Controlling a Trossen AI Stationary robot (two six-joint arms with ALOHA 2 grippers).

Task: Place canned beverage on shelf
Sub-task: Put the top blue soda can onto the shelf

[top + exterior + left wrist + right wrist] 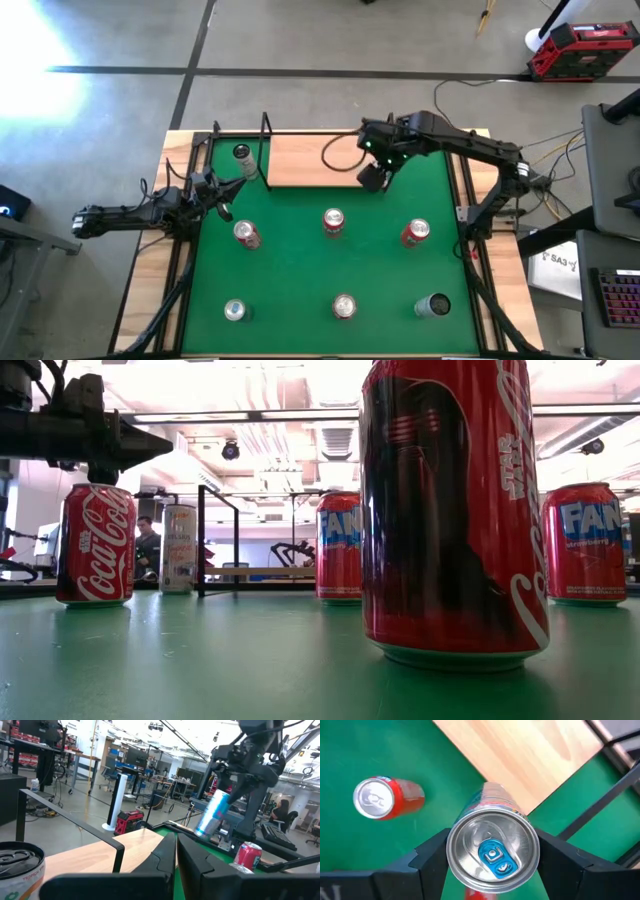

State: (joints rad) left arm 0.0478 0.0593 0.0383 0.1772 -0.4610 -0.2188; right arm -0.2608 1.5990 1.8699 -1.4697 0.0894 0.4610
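Can (492,851) with blue tab in right tool (492,857); nearby, Fanta can (95,545).

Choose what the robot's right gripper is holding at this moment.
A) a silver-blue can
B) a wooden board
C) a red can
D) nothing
A: the right gripper has its fingers on both sides of a silver-blue can, carried above the green mat near the shelf.
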